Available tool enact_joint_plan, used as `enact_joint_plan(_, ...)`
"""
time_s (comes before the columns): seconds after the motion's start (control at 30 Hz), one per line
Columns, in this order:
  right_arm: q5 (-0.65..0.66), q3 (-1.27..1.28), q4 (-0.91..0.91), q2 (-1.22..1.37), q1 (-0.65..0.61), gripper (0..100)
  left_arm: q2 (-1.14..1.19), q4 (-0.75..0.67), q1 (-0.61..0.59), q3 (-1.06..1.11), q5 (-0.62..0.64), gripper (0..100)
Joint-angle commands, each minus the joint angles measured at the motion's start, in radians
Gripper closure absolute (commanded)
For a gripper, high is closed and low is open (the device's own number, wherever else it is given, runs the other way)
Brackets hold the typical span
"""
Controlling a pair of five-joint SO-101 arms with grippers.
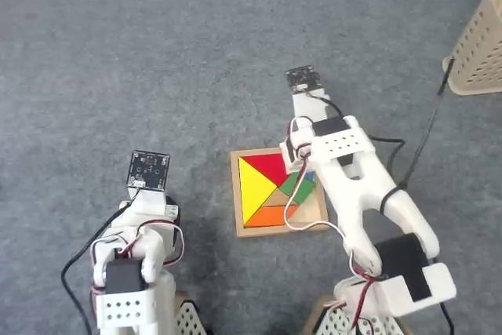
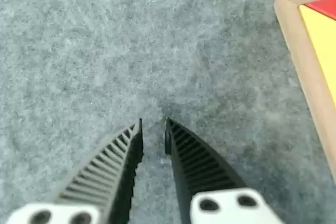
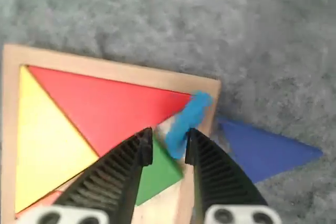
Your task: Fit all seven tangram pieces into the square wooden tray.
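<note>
**Right tool** (image 3: pixel 169 137): open around the light blue piece (image 3: pixel 189 116), which is tilted against 1 fingertip. The piece slants away from the tips, and its far end reaches the rim of the square wooden tray (image 3: pixel 105 66) at 1 corner.

**Pieces around the right tool.**
- The red triangle (image 3: pixel 110 108) lies flat in the tray just ahead of the tips. Its sharp corner ends beside the light blue piece.
- The yellow triangle (image 3: pixel 47 140) lies flat in the tray beyond the red one. They are edge to edge, on the side of the tool away from the light blue piece's raised end.
- The green piece (image 3: pixel 160 177) lies in the tray directly beneath the tool, partly covered by 1 finger.
- A small patch of bare tray floor shows between the red corner, the green piece and the light blue piece.
- The orange piece (image 1: pixel 271 215) lies in the tray along the edge nearest the arm bases.
- The dark blue triangle (image 3: pixel 262 150) lies flat on the grey worktop (image 1: pixel 157 60) outside the tray. It is just beyond the rim, on the side where the light blue piece leans.

**Left tool** (image 2: pixel 153 127): parted by a narrow gap and holding nothing. It hangs over bare worktop, well apart from the right tool. 1 tray corner lies off to its side, with yellow and red showing inside the rim.

**Background:** a pale perforated container (image 1: pixel 480 41) stands at the worktop's far edge, well beyond the right tool.
</note>
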Motion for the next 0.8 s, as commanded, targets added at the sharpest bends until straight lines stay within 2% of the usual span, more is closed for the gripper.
enact_joint_plan(0.0, 0.052, 0.005, -0.024, -0.061, -0.021, 90.4, -0.021, 0.0, 0.002, -0.01, 0.008, 93)
enact_joint_plan(0.27, 0.061, 0.011, -0.027, -0.061, -0.03, 90.4, -0.021, 0.0, 0.002, -0.01, 0.008, 93)
enact_joint_plan(0.53, 0.064, 0.097, -0.185, -0.061, -0.01, 90.4, -0.021, 0.0, 0.002, -0.01, 0.008, 93)
enact_joint_plan(0.77, 0.064, 0.103, -0.197, -0.061, -0.001, 90.5, -0.021, 0.0, 0.002, -0.01, 0.008, 93)
